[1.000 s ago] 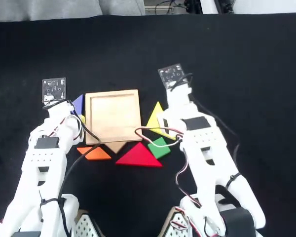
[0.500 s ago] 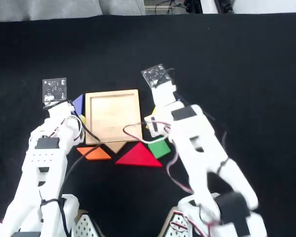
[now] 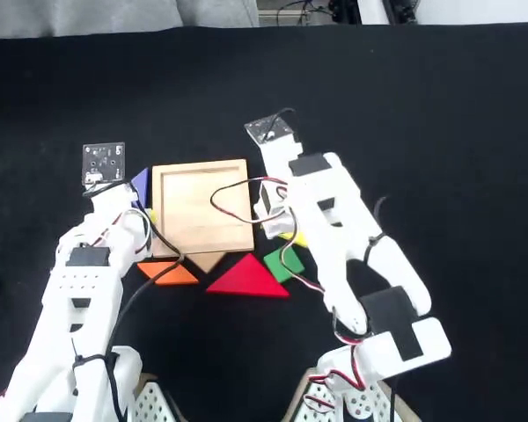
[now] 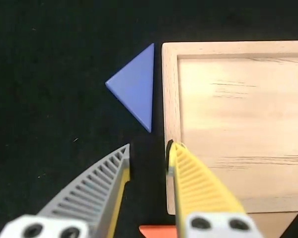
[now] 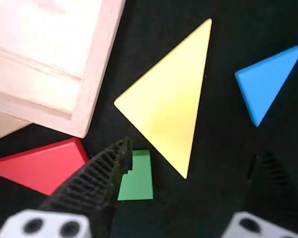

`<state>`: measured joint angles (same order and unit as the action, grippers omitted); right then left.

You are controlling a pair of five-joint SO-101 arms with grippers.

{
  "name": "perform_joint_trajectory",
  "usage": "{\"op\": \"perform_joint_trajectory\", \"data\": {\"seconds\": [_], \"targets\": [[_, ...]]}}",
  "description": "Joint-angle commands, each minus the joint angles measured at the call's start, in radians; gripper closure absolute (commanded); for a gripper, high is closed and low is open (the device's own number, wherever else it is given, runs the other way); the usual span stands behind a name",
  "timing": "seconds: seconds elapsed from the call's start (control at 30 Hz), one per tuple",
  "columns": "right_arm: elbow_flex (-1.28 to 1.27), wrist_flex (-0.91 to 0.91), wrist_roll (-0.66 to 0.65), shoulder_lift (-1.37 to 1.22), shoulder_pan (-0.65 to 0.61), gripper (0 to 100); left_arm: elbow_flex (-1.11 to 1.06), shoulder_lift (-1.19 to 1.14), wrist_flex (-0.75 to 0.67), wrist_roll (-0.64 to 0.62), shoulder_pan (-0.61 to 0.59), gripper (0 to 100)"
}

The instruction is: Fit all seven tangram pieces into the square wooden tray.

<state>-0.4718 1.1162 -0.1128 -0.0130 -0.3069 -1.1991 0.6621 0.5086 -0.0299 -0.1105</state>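
Two white arms stand at the near edge of the black table, L arm and R arm, w/ the tray farther out betw. them. Nearest piece is the red triangle, flat on the table just in front of the tray's near-right corner. The orange triangle lies to its left by the L arm. The green piece sits just beside red's right end, partly under the R arm. A bare-wood triangle lies betw. orange and red, its long edge along the tray's near rim. R gripper hangs w/ black fingers spread wide, holding nothing. One finger is over green's edge; the other is out past the yellow triangle. Yellow lies flat near the tray's right rim, w/ a gap. A light-blue triangle lies on yellow's side away from the tray, not touching it. The tray is square, pale wood, flat on the table; all 7 pieces are outside it. L gripper is low at the tray's left side, also spread and holding nothing. Its yellow finger has its tip over the left rim, and its grey finger is over the table beside it. Can't tell if the tip touches the wood. Farthest, a violet-blue triangle lies flat by the tray's far-left corner, long edge parallel to the rim w/ a thin gap.
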Motion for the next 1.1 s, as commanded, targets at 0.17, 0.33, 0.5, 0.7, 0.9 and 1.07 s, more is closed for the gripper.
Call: {"op": "perform_joint_trajectory", "data": {"seconds": [0.17,0.33,0.5,0.7,0.9,1.07], "targets": [[-0.013,-0.11,-0.014,0.038,-0.008,63.0,0.019,0.011,-0.017,-0.005,-0.073,86],[0.016,-0.147,-0.014,-0.018,-0.008,62.9,0.019,0.011,-0.017,-0.005,-0.077,86],[0.041,-0.146,-0.012,-0.05,-0.041,62.1,0.019,0.011,-0.028,-0.008,-0.065,86],[0.041,-0.15,-0.003,-0.048,-0.084,59.9,0.008,0.011,-0.051,-0.006,-0.07,86],[0.045,-0.15,-0.003,-0.047,-0.081,59.9,-0.008,0.011,-0.054,-0.006,-0.068,86],[0.09,-0.129,-0.003,-0.051,-0.084,59.9,-0.008,0.005,-0.054,-0.006,-0.07,86]]}}
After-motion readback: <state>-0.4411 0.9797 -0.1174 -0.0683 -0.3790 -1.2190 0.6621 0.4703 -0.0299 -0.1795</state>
